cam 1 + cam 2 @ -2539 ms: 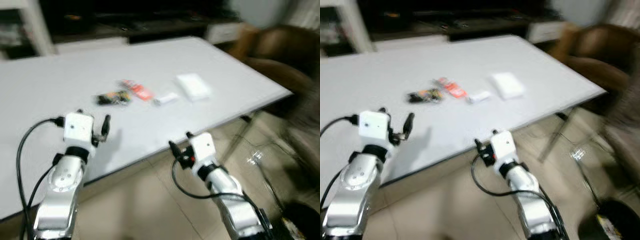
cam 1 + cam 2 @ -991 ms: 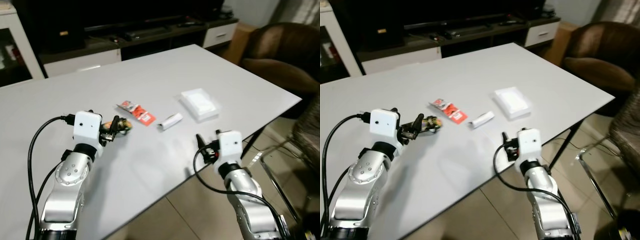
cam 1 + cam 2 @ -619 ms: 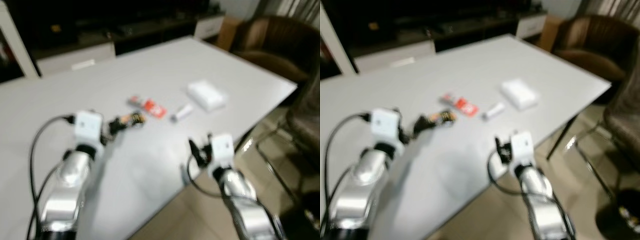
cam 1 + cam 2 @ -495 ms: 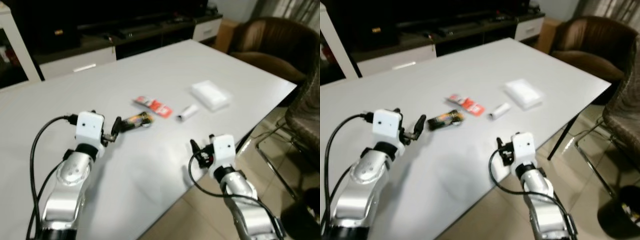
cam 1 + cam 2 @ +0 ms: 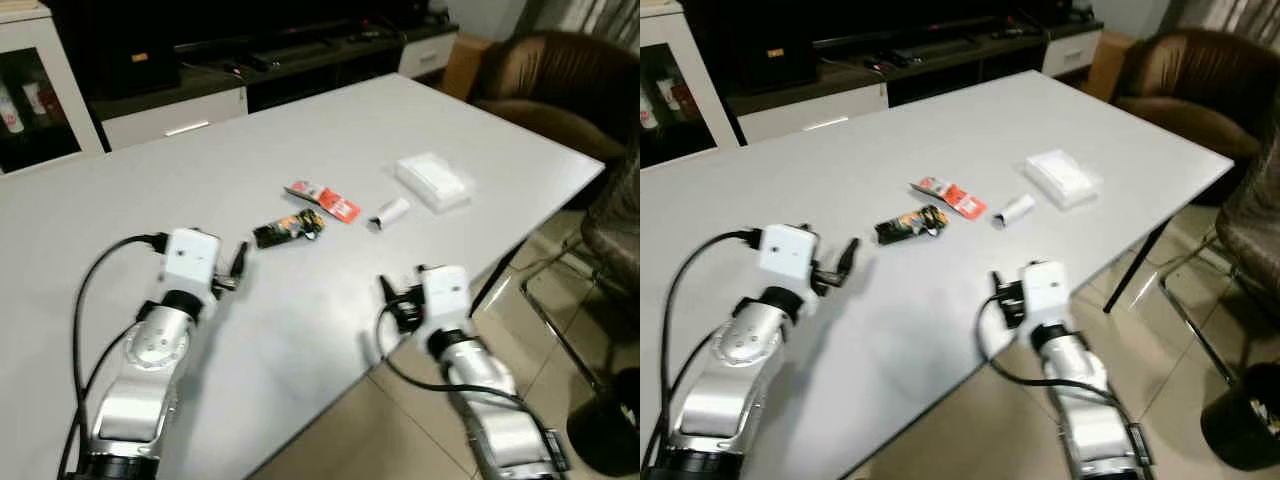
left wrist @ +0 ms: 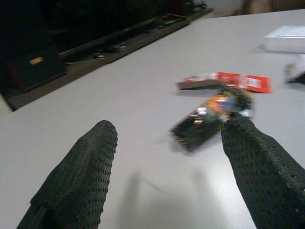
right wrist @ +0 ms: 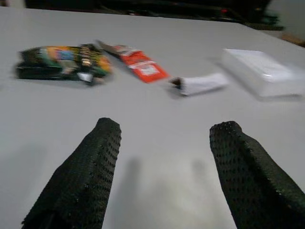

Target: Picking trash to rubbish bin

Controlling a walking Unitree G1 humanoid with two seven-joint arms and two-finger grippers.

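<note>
On the white table (image 5: 120,200) lie a dark snack wrapper (image 5: 288,228), a red wrapper (image 5: 323,198) and a small white rolled wrapper (image 5: 390,212), close together. My left gripper (image 5: 238,262) hovers low over the table a short way before the dark snack wrapper (image 6: 209,117); its fingers (image 6: 81,171) are open and hold nothing. My right gripper (image 5: 395,300) hangs at the table's near edge, open and empty, facing the white rolled wrapper (image 7: 200,83) and the red wrapper (image 7: 140,64). A black rubbish bin (image 5: 1245,425) stands on the floor at the lower right.
A white tissue pack (image 5: 432,180) lies right of the trash. A brown armchair (image 5: 540,80) stands beyond the table's right corner, and a chair's chrome leg (image 5: 550,320) is beside it on the tiled floor. A dark TV cabinet (image 5: 300,50) runs along the back.
The camera has shifted, so the whole scene sits differently. My left gripper was right at the dark wrapper a second ago and now stands a little back from it. Both grippers stay open.
</note>
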